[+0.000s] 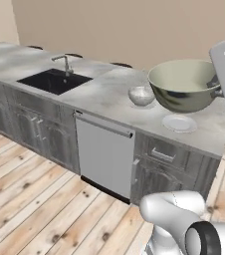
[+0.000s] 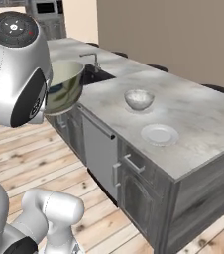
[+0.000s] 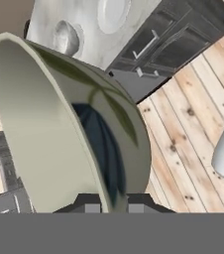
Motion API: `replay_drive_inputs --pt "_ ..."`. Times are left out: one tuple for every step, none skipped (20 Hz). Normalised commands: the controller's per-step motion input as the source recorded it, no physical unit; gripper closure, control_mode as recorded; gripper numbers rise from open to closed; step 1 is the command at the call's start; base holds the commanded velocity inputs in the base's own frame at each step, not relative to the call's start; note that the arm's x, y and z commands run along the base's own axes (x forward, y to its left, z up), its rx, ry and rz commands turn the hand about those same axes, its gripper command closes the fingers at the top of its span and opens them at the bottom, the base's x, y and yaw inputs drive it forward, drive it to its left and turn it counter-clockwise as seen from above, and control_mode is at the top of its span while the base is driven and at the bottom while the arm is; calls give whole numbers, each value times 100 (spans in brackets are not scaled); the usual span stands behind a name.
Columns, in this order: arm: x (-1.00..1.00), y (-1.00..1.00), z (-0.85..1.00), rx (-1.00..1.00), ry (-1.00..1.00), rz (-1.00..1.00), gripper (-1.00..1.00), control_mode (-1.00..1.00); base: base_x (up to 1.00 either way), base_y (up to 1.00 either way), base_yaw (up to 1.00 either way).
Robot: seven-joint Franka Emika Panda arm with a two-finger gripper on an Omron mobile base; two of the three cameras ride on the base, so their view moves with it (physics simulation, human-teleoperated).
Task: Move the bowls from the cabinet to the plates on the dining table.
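Note:
My gripper is shut on the rim of the cream-rimmed, greenish bowl. It holds the bowl nearly upright in the air, short of the dining table. That held bowl hangs near the table's right end, seen at the arm's wrist. The marbled bowl stands upright on the marble top; I cannot tell whether a plate lies under it. An empty pale plate lies nearer the table's end, also seen from the hand. Grey cabinet fronts are in view under the marble top.
A black sink with a faucet is set in the table's left part. A light dishwasher front and grey drawer fronts face me above the wooden floor. Dark stool tops line the far side.

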Motion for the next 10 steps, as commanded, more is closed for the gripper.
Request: replay_drive_inputs --pt "0 0 0 0 0 0 100 100 0 0 -25" --pt "0 0 0 0 0 0 100 100 0 0 -25" --pt "0 0 0 0 0 0 100 100 0 0 -25" --pt "0 0 0 0 0 0 100 100 0 0 -25" --pt "0 0 0 0 0 0 100 100 0 0 -25" --pt "0 0 0 0 0 0 100 100 0 0 -25" --pt "0 0 0 0 0 0 100 100 0 0 -25" --pt "0 0 0 0 0 0 100 100 0 0 -25" --pt "0 0 0 0 0 0 100 100 0 0 -25" --pt "0 0 0 0 0 0 100 100 0 0 -25"
